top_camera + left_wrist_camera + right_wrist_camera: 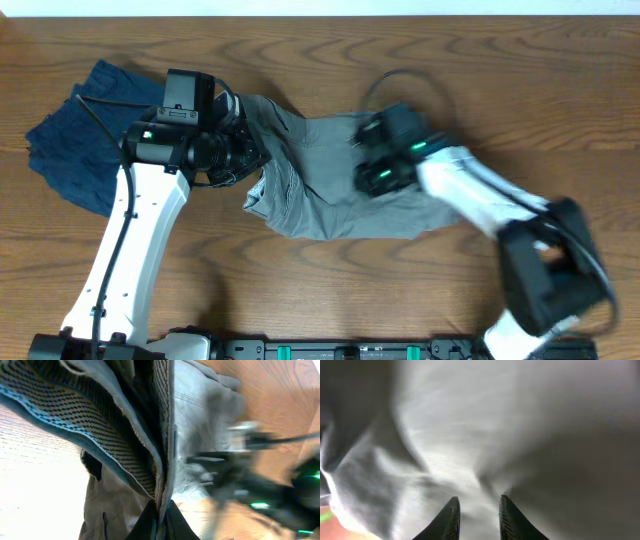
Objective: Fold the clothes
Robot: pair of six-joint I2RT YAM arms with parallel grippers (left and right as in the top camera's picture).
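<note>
The light grey shorts [330,195] lie crumpled in the middle of the table. My left gripper [248,160] is shut on their left edge. In the left wrist view its jaws [160,522] pinch the waistband [125,445], which shows its dotted inner lining and hangs lifted. My right gripper [368,165] moves fast over the middle of the shorts. In the right wrist view its fingers [477,512] stand narrowly apart with nothing held between them, and the grey cloth beyond fills the view. The dark navy garment [75,140] lies flat at the far left.
The wooden table [300,290] shows bare wood in front of the shorts and at the right back. My left arm crosses the navy garment's right edge. A black rail [340,350] runs along the table's front edge.
</note>
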